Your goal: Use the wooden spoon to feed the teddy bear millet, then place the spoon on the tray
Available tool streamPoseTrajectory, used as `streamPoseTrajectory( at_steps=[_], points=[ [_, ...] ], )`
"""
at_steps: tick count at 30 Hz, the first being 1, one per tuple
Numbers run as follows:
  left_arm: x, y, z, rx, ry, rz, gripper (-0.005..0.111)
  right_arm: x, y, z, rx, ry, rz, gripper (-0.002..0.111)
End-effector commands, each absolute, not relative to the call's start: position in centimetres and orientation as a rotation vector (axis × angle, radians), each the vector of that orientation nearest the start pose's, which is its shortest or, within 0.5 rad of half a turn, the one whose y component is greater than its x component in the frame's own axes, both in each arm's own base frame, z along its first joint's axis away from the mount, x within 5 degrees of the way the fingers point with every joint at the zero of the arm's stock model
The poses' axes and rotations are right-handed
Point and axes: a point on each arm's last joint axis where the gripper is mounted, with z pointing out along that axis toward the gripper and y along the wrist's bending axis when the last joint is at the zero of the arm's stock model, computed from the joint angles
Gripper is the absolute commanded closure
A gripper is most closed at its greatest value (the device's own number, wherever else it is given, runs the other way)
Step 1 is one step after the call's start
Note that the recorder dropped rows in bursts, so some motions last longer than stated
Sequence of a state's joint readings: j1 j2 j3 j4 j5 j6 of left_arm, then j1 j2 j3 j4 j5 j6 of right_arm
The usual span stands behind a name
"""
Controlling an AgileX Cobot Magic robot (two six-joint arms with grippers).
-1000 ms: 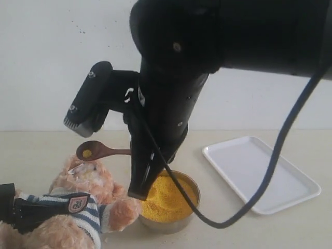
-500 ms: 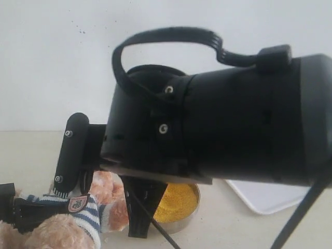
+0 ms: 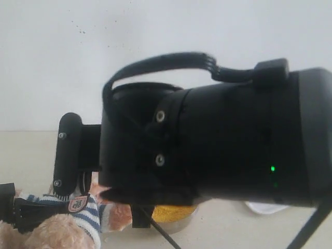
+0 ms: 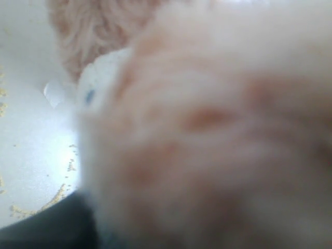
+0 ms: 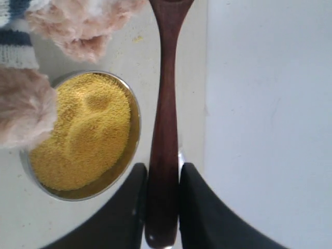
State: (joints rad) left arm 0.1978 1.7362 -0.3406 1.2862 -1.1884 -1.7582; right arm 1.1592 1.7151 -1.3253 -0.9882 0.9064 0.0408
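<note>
right gripper [image 5: 163,176] is closed on the wooden spoon [image 5: 165,104], its two black fingers [image 5: 136,207] pressing either side of the slim handle close to its butt end. the handle runs straight out from the jaws, and the oval bowl end is cut off at the edge of the right wrist view, just beside a tuft of the teddy bear [image 5: 85,23]. the shaft passes just beside the rim of the steel bowl [image 5: 137,124], which is heaped with millet [image 5: 83,135] showing a shallow dent in its surface. on the handle's other side lies a flat white surface, probably the tray [image 5: 270,104], though no rim shows there.

in the exterior view the right arm [image 3: 228,145] fills most of the picture, its black wrist lying roughly level and close to the lens, a cable [image 3: 161,62] arching over the top and a small green light lit on its side. below it show a slice of the bowl, the bear's striped shirt with its badge, and a white sliver of tray.

left gripper [image 3: 31,211] lies across the bear's chest; whether it clamps the bear i cannot tell, since its own camera shows only blurred fur and scattered grains.
</note>
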Motion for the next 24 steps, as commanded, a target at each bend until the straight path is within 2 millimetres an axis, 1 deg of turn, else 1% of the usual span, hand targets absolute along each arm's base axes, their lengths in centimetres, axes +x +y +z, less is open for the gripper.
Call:
streamPoseTrajectory(
  at_steps=[1, 5, 8, 16, 20, 24],
  points=[
    [21.61, -3.97, 13.66, -0.550, 2.152, -1.618, 0.103, 19.15, 31.49, 28.81, -1.691, 1.483, -0.728, 0.108],
    [21.61, -3.97, 13.66, -0.550, 2.152, -1.618, 0.103, 18.98, 31.29, 28.51, -1.679, 1.482, -0.763, 0.108],
    [21.61, -3.97, 13.66, -0.550, 2.152, -1.618, 0.103, 19.14, 30.98, 28.65, -1.654, 1.492, -0.810, 0.108],
    [21.61, -3.97, 13.66, -0.550, 2.152, -1.618, 0.103, 19.43, 30.80, 29.13, -1.638, 1.441, -0.890, 0.108],
    [21.61, -3.97, 13.66, -0.550, 2.152, -1.618, 0.103, 19.48, 30.82, 29.22, -1.631, 1.432, -0.896, 0.108],
    [21.61, -3.97, 13.66, -0.550, 2.152, -1.618, 0.103, 19.56, 30.94, 29.42, -1.539, 1.468, -0.847, 0.108]
  ],
)
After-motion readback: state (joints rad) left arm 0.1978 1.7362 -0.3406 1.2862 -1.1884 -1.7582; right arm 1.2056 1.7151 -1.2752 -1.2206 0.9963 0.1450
